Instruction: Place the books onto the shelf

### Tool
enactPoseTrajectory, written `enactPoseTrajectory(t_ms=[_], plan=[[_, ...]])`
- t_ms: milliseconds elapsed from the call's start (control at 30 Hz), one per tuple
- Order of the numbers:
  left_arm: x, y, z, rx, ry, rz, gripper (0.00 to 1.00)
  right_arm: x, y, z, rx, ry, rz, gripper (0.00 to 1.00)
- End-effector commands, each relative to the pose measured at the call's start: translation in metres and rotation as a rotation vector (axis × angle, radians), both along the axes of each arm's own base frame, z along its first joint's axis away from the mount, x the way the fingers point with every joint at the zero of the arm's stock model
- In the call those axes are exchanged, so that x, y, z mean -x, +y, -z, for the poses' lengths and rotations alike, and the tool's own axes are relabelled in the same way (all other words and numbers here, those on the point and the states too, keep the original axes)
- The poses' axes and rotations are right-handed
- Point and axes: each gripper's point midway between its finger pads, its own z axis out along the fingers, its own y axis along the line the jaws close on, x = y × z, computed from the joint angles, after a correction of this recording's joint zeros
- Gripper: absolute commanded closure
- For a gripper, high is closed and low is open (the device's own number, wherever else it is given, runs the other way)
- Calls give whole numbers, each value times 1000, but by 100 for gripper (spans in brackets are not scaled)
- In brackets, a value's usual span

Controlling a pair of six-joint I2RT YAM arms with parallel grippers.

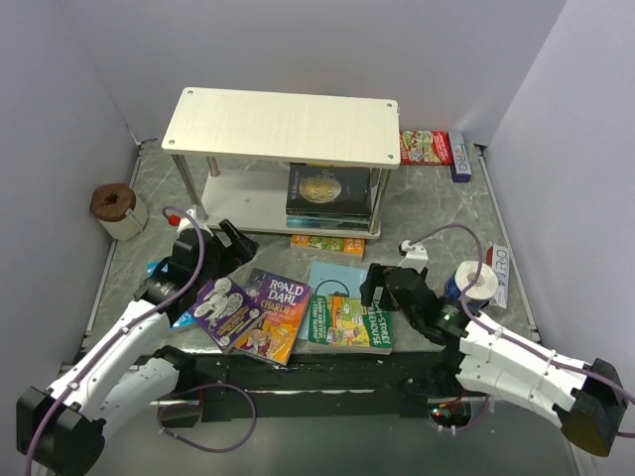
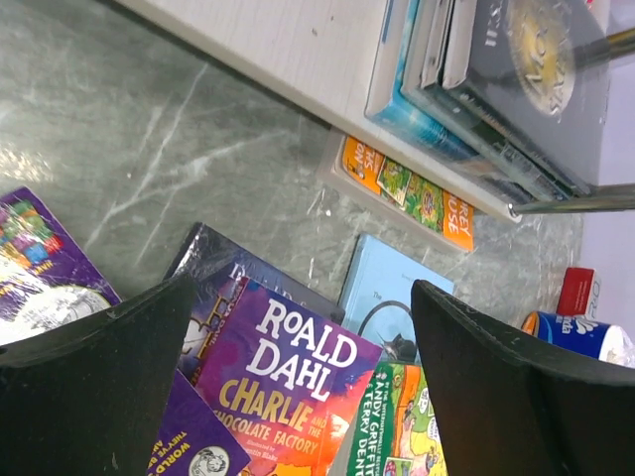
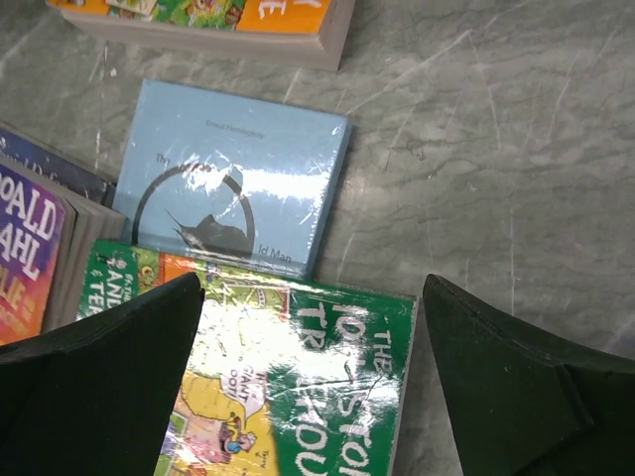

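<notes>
The left gripper [image 1: 230, 241] hangs released, jaws wide, above the far ends of the purple book [image 1: 223, 309] and the Dahl book [image 1: 276, 317]. These two lie overlapped in front of the shelf [image 1: 283, 124], with the blue book [image 1: 332, 280] and green book [image 1: 352, 322] just to their right. The right gripper [image 1: 385, 283] hovers equally wide over the green book's far edge. Some books already lie stacked on the shelf's lower board, so the step in hand looks like reaching for the next pick, and the flat, overlapping covers probably call for taking a top one by an exposed edge.
</notes>
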Motion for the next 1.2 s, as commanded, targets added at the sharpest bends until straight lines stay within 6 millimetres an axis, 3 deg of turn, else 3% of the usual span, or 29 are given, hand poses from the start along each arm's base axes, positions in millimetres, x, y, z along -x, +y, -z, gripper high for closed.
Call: enactPoseTrajectory(t_ms=[0, 167, 400, 533, 600, 967, 1033, 1167], plan=[[0, -16, -1, 82, -6, 48, 4, -7, -9, -22, -50, -16, 128, 1], [7, -32, 6, 131, -13, 139, 4, 0, -15, -22, -97, 16, 159, 0], [17, -61, -2, 187, -39, 293, 1, 16, -20, -8, -127, 99, 163, 0], [35, -94, -3, 153, -30, 396, 1, 35, -27, 18, -123, 206, 194, 0], [39, -101, 0, 136, -27, 402, 1, 42, -26, 28, -133, 253, 206, 1], [81, -146, 50, 106, 99, 546, 11, 81, -25, 86, -89, 500, 207, 0], [91, -153, 64, 84, 135, 574, 14, 87, -16, 97, -137, 536, 177, 0], [105, -161, 85, 60, 191, 616, 23, 87, 11, 97, -320, 502, 89, 0]])
